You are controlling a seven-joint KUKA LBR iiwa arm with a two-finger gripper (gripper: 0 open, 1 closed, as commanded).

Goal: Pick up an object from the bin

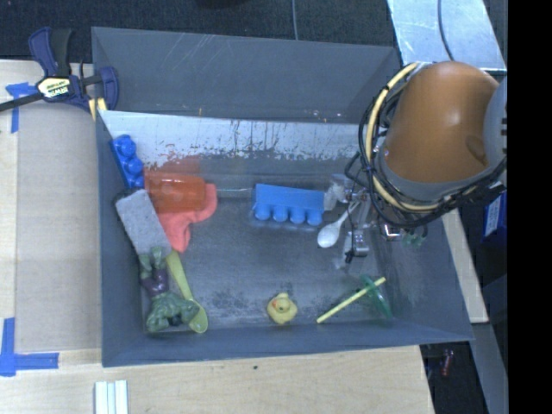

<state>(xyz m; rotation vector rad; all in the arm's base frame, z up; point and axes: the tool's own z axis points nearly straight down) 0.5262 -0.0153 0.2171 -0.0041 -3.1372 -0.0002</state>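
Note:
My gripper (352, 224) hangs low over the right part of the bin, below the arm's orange dome. A small white spoon-shaped thing (330, 235) lies right at its left side, touching or nearly touching it. A blue ridged block (288, 203) lies just left of the gripper, toward the bin's middle. Below the gripper, near the front wall, a green-and-yellow stick toy (360, 297) lies slanted.
A small yellow toy (281, 308) sits at the front middle. Along the left wall lies a heap: a blue knobbed toy (127, 160), an orange cup (177, 191), a pink piece (184, 223), a grey sponge (139, 221) and green and purple toys (167, 298).

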